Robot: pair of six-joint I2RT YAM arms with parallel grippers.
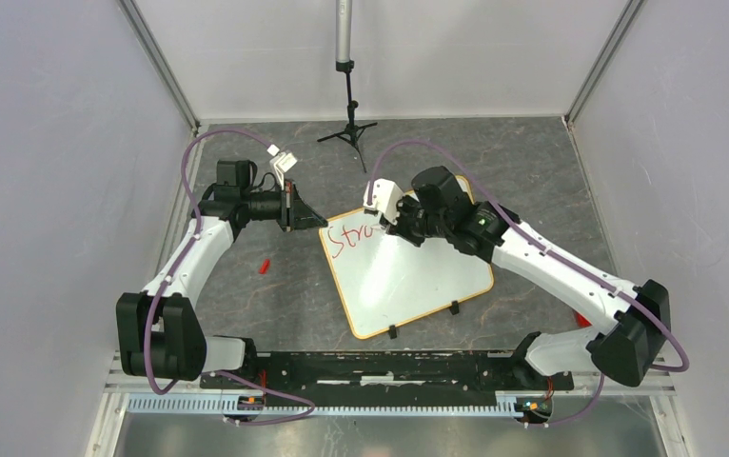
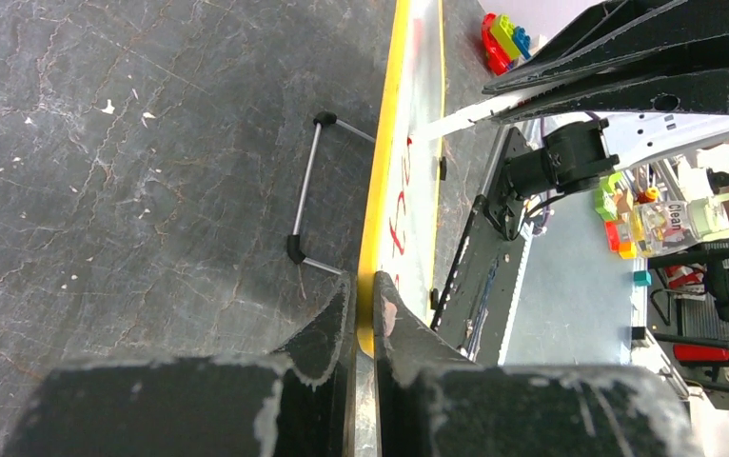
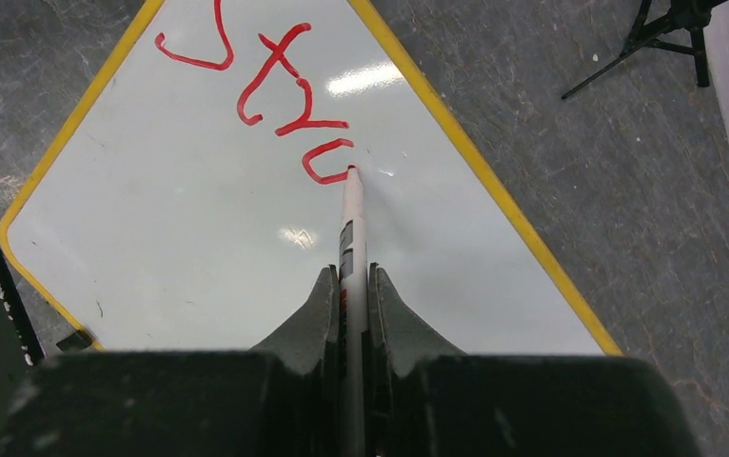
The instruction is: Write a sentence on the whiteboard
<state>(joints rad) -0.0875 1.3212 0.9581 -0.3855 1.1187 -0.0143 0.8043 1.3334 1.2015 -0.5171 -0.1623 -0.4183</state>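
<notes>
On table (image 1: 532, 162): whiteboard (image 1: 408, 276), frame pinched by left gripper (image 2: 363, 283); marker (image 3: 351, 219) clamped in right gripper (image 3: 352, 274), tip touching end of red sentence (image 3: 282, 59), "Stru".

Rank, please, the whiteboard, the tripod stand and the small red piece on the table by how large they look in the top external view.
1. whiteboard, clearly the largest.
2. tripod stand, long but thin.
3. small red piece, tiny.

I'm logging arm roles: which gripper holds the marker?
The right gripper: it is shut on the marker, whose tip sits at the last red letter on the whiteboard. The left gripper pinches the board's frame instead.
</notes>
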